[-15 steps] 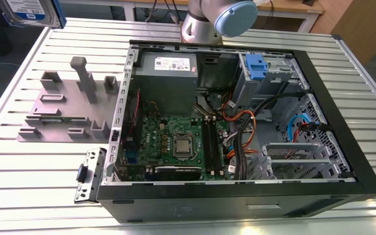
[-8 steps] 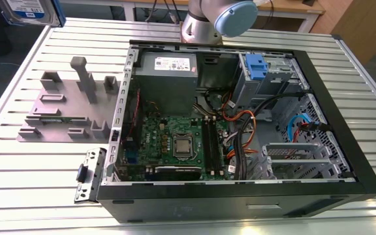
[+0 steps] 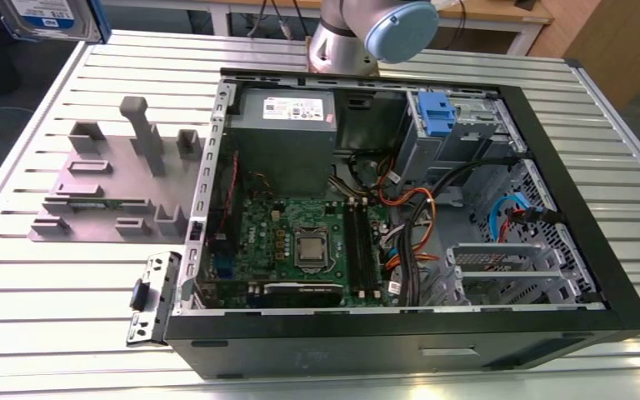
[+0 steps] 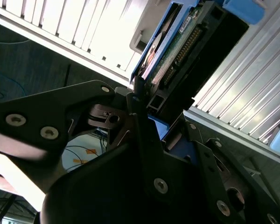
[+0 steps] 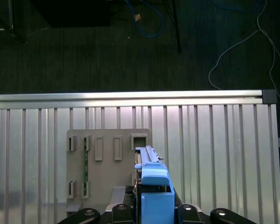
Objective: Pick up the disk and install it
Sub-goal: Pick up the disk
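Observation:
The disk (image 3: 44, 18), a silver-grey drive with a white-and-blue label in a blue caddy, hangs high at the exterior view's top left, above the table's far corner. In the first wrist view the disk (image 5: 151, 179) stands edge-on over the grey holder plate (image 5: 107, 172), and my gripper (image 5: 151, 207) is shut on its lower part. In the second wrist view the disk (image 4: 177, 51) shows its green circuit board and connector, clamped between the dark fingers (image 4: 140, 112).
An open computer case (image 3: 587, 275) lies on the slatted metal table (image 3: 31, 317), with a motherboard (image 3: 297, 242), a grey power supply (image 3: 287, 112) and a drive bay with a small blue latch on top. The grey holder plate (image 3: 87, 200) sits beside the case. The arm's base (image 3: 348, 37) stands behind it.

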Action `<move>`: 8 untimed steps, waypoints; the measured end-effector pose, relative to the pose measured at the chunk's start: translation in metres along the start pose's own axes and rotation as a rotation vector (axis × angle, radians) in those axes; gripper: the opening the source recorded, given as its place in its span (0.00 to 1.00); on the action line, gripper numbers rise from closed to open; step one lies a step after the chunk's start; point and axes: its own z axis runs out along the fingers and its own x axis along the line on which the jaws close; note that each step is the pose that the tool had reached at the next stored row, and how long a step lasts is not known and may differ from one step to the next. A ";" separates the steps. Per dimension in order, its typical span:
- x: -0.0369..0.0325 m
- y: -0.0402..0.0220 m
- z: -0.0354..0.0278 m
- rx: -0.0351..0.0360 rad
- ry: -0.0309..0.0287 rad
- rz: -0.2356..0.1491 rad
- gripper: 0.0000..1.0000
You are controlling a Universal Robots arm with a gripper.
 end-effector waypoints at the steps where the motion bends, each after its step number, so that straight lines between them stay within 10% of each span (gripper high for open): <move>1: 0.0000 0.0000 -0.0004 0.0000 0.0000 0.000 0.36; 8: -0.0001 0.0001 -0.0032 0.0000 0.0000 0.000 0.36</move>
